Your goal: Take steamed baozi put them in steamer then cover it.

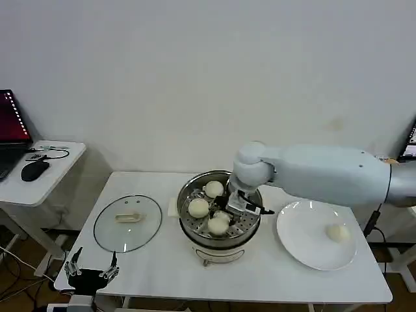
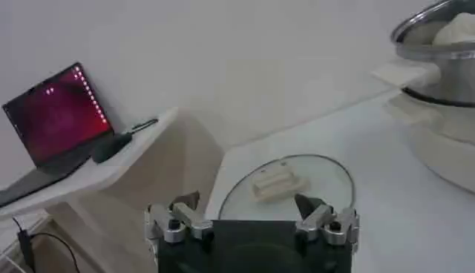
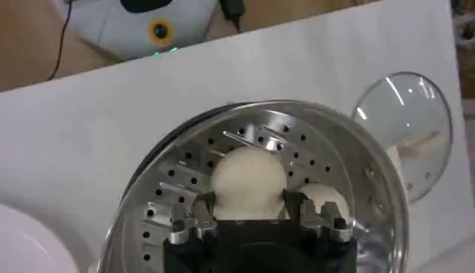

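Note:
The steel steamer stands mid-table with four baozi on its perforated tray. My right gripper reaches down into it and is shut on a baozi, which sits low over the tray. Its fingers press both sides of that bun. A second bun lies beside it, and more show in the head view. One more baozi rests on the white plate. The glass cover lies flat on the table to the left. My left gripper hangs open and empty off the front left corner.
A side table with a laptop and a mouse stands at the far left. Bare tabletop runs along the front edge between the cover and the plate. The wall is close behind the table.

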